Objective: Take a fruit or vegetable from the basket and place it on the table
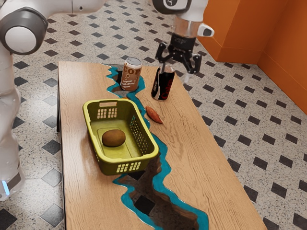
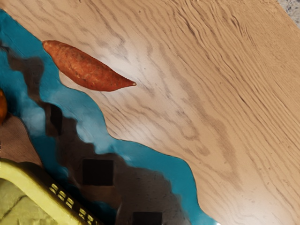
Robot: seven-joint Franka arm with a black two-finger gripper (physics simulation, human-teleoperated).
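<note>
- Claw [image 1: 175, 71], one: fingers apart, nothing between them; raised near the cola can [image 1: 163, 85], exact clearance unclear.
- Kiwi [image 1: 113, 138], brown, roundish: on the floor of the green basket [image 1: 153, 154], the likely piece to fetch.
- Sweet potato [image 2: 86, 68], one: already on the table [image 2: 225, 93], outside the basket; should it be the chosen piece, the job looks done and only a clean retreat remains.
- Approach, if the kiwi is wanted: stay high past the cola can and the drinks can [image 1: 131, 74], then centre over the fruit and descend straight, fingers inside the walls.
- Grip: close across the kiwi's widest part, gently and evenly; a high pinch may let it squirt away.
- Lift: upright until wholly above the rim.
- Placing: low onto bare wood, away from the edge and the sweet potato; release slowly, since round fruit may roll.
</note>
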